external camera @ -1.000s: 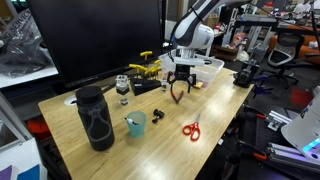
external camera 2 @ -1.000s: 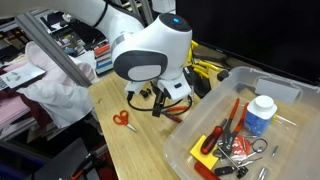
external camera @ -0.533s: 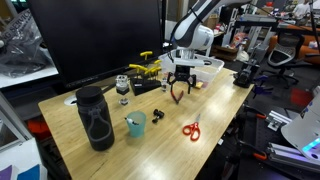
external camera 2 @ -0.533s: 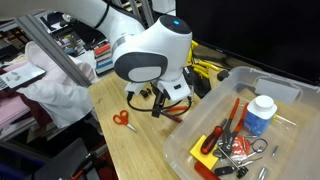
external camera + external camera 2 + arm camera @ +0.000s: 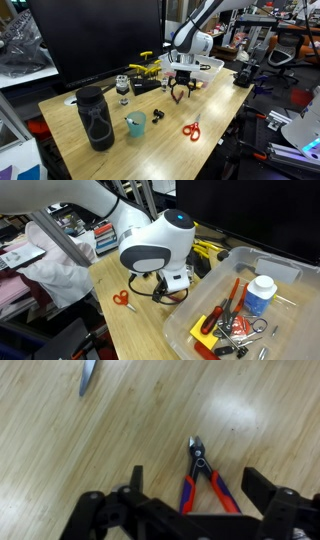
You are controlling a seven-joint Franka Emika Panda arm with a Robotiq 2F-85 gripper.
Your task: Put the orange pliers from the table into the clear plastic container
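Note:
The orange pliers (image 5: 204,478) lie on the light wood table (image 5: 60,450), dark jaws pointing away and both handles running back between my fingers. My gripper (image 5: 197,480) is open, with one finger on each side of the handles and not touching them. In both exterior views the gripper (image 5: 181,93) (image 5: 172,290) hangs low over the table beside the clear plastic container (image 5: 208,66) (image 5: 232,256) and the pliers show beneath it. The container holds several tools and a white bottle.
Orange-red scissors (image 5: 191,129) (image 5: 122,299) lie near the table's front edge; a metal blade tip (image 5: 88,375) shows in the wrist view. A teal cup (image 5: 135,124), a dark bottle (image 5: 95,118), a small bottle (image 5: 122,88) and yellow T-handle hex keys (image 5: 146,68) also stand on the table.
The arm's wrist has shifted slightly toward the container and a little lower. The gripper stays open over the same spot.

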